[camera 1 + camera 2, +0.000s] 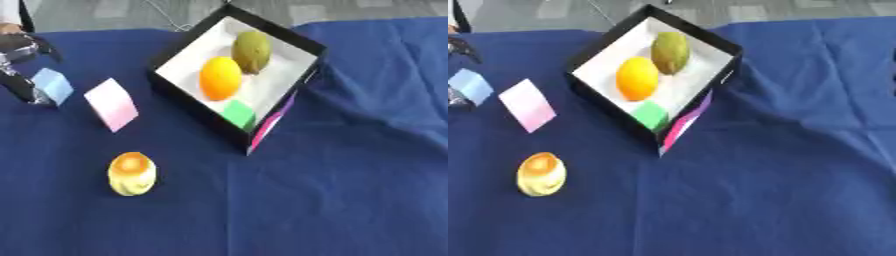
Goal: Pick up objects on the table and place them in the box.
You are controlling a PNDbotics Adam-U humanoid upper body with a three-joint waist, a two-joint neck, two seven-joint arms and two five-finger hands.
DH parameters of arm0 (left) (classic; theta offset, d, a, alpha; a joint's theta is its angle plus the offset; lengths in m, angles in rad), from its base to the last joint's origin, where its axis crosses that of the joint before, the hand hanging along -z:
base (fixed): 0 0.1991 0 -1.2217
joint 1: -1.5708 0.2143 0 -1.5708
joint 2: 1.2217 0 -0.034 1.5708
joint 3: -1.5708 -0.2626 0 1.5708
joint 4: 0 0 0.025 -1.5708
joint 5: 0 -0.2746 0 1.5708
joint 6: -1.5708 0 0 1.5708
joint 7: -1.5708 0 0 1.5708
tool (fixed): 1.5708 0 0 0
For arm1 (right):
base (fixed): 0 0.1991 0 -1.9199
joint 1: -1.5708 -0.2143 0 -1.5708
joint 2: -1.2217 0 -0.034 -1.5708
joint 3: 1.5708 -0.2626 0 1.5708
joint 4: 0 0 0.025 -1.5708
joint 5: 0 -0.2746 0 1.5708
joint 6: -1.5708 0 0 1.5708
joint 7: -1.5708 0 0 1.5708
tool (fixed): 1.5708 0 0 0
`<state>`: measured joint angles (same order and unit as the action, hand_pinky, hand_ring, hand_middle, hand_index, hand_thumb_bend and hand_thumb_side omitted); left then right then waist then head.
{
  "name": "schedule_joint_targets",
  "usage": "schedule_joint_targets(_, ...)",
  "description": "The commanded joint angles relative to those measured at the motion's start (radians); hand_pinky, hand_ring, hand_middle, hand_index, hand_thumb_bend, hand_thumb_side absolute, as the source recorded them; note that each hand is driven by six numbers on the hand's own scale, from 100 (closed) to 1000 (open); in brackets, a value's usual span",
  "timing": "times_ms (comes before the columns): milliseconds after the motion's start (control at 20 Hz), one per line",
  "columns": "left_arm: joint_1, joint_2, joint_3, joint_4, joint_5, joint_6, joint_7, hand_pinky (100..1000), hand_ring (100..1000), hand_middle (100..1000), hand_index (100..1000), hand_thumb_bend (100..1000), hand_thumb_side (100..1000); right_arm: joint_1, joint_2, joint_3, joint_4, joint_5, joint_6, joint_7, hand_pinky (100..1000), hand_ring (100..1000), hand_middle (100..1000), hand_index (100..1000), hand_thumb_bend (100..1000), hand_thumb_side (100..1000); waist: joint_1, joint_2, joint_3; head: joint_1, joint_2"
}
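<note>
Light blue foam cube [53, 85] sits within your left hand [19, 70], whose grasp I cannot tell; closing unevenly could knock it into the pink block [111, 104]

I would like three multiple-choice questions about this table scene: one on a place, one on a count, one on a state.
1. Where is the green block?
A. On the cloth
B. Inside the box
C. In the left robot hand

2. How many things lie in the box?
A. One
B. Three
C. Five

3. How is the light blue block?
A. Between the left robot hand's fingers
B. In the box
C. Beneath the pink block

Answers: 1 B, it sits in the box's near corner. 2 B, orange fruit, green fruit and green block. 3 A, dark fingers flank it.
</note>
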<state>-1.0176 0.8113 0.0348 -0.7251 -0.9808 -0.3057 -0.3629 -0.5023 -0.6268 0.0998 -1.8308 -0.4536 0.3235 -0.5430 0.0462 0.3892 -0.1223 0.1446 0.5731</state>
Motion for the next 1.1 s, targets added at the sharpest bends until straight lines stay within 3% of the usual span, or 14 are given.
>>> schedule_joint_targets(50,-0.023,0.030,0.014,0.000,-0.010,0.006,0.010,833,860,764,773,683,100,-0.014,-0.025,-0.004,-0.017,0.005,0.001,0.001,765,762,684,793,271,485,-0.004,-0.005,-0.001,0.003,-0.011)
schedule_joint_targets(450,-0.027,0.027,0.015,-0.001,-0.025,0.015,0.035,773,748,630,683,634,100,-0.012,-0.024,-0.002,-0.016,0.007,0.001,0.003,766,762,684,794,269,487,-0.002,-0.006,-0.002,0.005,-0.005)
schedule_joint_targets(500,-0.027,0.026,0.015,-0.002,-0.030,0.015,0.044,755,703,598,655,586,100,-0.012,-0.024,-0.001,-0.016,0.007,0.001,0.003,766,762,684,794,276,493,-0.002,-0.006,-0.002,0.005,-0.004)
schedule_joint_targets(550,-0.028,0.025,0.014,-0.004,-0.037,0.014,0.056,750,690,585,647,641,100,-0.012,-0.024,-0.001,-0.015,0.007,0.001,0.003,766,762,684,794,263,491,-0.002,-0.008,-0.002,0.004,-0.002)
schedule_joint_targets(850,-0.037,0.021,0.004,-0.022,-0.057,-0.003,0.100,735,643,539,615,648,100,-0.012,-0.022,-0.001,-0.014,0.009,0.002,0.003,766,762,684,795,259,492,-0.002,-0.019,0.000,0.004,0.012)
schedule_joint_targets(1100,-0.066,0.016,-0.025,-0.078,-0.035,-0.046,0.062,736,648,544,621,637,100,-0.008,-0.024,-0.002,-0.012,0.012,0.002,0.002,766,762,684,795,257,489,0.002,-0.033,0.004,0.006,0.027)
